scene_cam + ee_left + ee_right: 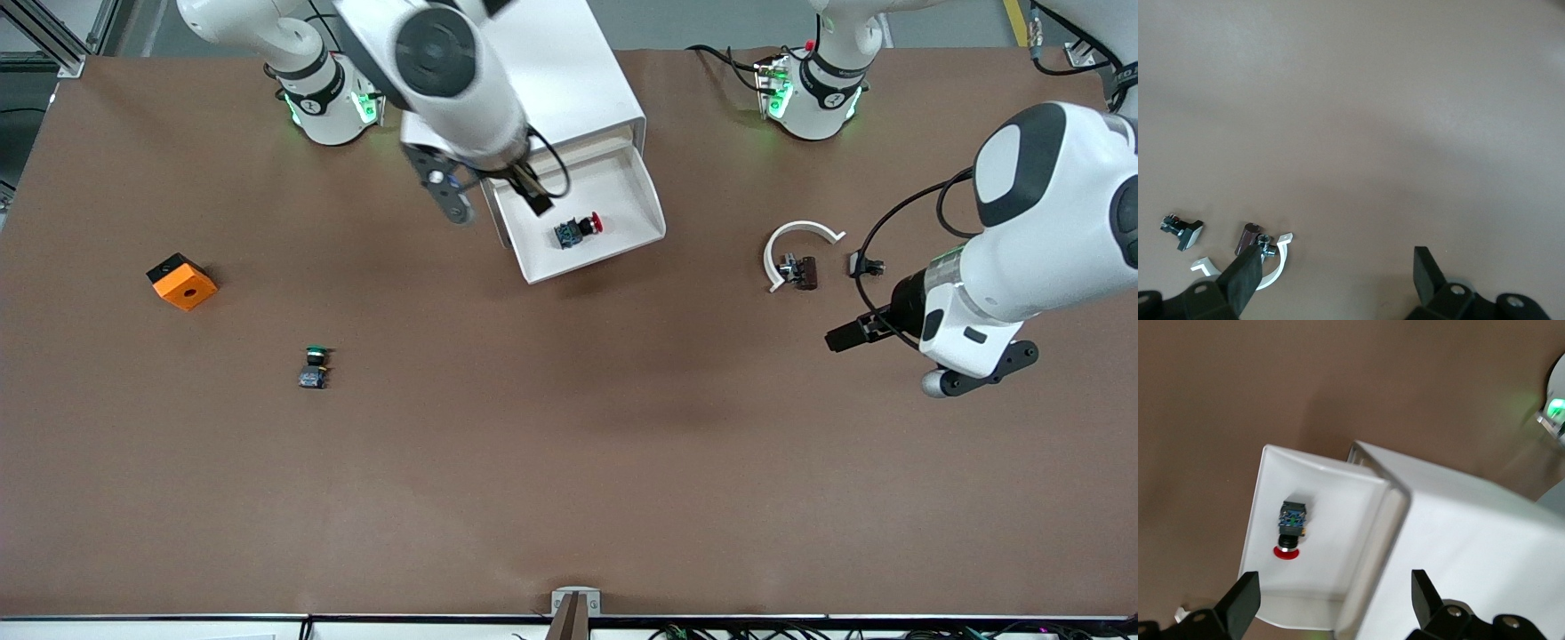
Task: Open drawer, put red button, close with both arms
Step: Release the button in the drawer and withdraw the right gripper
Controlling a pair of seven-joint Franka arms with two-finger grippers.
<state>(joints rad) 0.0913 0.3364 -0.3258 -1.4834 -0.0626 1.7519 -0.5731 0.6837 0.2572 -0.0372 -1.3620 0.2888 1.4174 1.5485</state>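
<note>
The drawer (613, 191) stands pulled out of the white cabinet (578, 89) toward the front camera. The red button (579, 229) lies on its side in the drawer's tray, red cap toward the left arm's end. It also shows in the right wrist view (1290, 528), in the drawer (1325, 493) beside the cabinet (1471, 540). My right gripper (532, 194) hangs open and empty over the drawer where it meets the cabinet; its jaws (1333, 587) straddle that edge from above. My left gripper (849, 336) is open and empty (1336, 261) above bare table at the left arm's end.
A white curved clamp (796, 251) with a brown part (805, 272) and a small clip (867, 265) lie beside the left gripper; the clamp also shows in the left wrist view (1271, 272). A green-capped switch (314, 366) and an orange block (181, 281) lie toward the right arm's end.
</note>
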